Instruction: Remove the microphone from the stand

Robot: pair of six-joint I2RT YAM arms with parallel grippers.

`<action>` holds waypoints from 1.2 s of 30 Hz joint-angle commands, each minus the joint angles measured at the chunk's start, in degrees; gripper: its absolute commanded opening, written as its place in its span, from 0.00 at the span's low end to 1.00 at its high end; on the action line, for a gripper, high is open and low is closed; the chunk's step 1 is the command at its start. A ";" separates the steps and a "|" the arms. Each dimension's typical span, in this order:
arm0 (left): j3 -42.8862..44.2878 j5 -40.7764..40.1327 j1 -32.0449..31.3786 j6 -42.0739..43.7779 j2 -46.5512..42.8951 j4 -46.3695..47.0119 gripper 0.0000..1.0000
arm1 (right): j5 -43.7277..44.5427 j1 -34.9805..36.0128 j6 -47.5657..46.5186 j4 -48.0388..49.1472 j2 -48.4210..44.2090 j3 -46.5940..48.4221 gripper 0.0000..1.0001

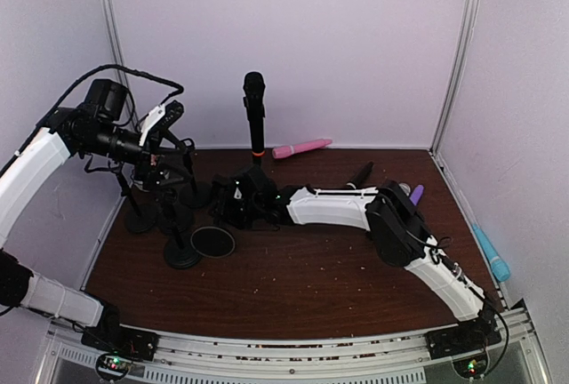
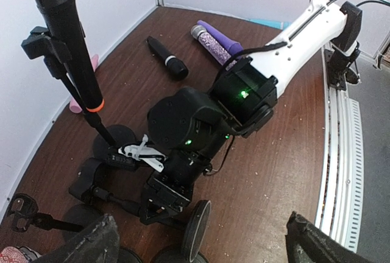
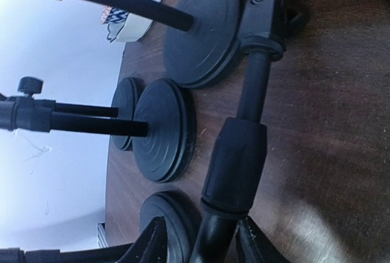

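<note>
A black microphone [image 1: 255, 107] [image 2: 64, 31] with an orange ring stands upright in the clip of a stand [image 2: 97, 126] at the back of the table. My left gripper [image 1: 165, 124] [image 2: 198, 245] hangs open to the left of it, above a cluster of stands, holding nothing. My right gripper [image 1: 233, 199] [image 3: 202, 238] is low in front of the microphone's stand. Its fingers straddle the black pole [image 3: 234, 165] of a stand lying on the table. One finger touches the pole; a gap shows at the other.
Several black stands with round bases [image 1: 178, 224] [image 3: 164, 129] crowd the left side. The base of the stand between my right gripper's fingers lies near them. A pink microphone [image 1: 302, 148], a black one [image 1: 360, 173] [image 2: 167, 58] and a purple one [image 1: 416, 194] [image 2: 216, 41] lie at the back right.
</note>
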 commanded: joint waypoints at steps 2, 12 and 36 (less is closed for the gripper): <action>1.70 0.32 0.49 0.69 -1.90 -0.50 0.98 | 0.01 -0.30 1.78 -1.40 3.64 4.88 0.40; 1.81 0.45 0.48 0.23 -2.34 -0.46 0.98 | -2.06 -0.04 3.58 4.22 5.02 4.39 0.16; 1.63 -0.56 0.47 0.31 -2.53 -0.41 0.98 | 23.97 7.52 -38.27 35.90 -18.70 -29.44 0.00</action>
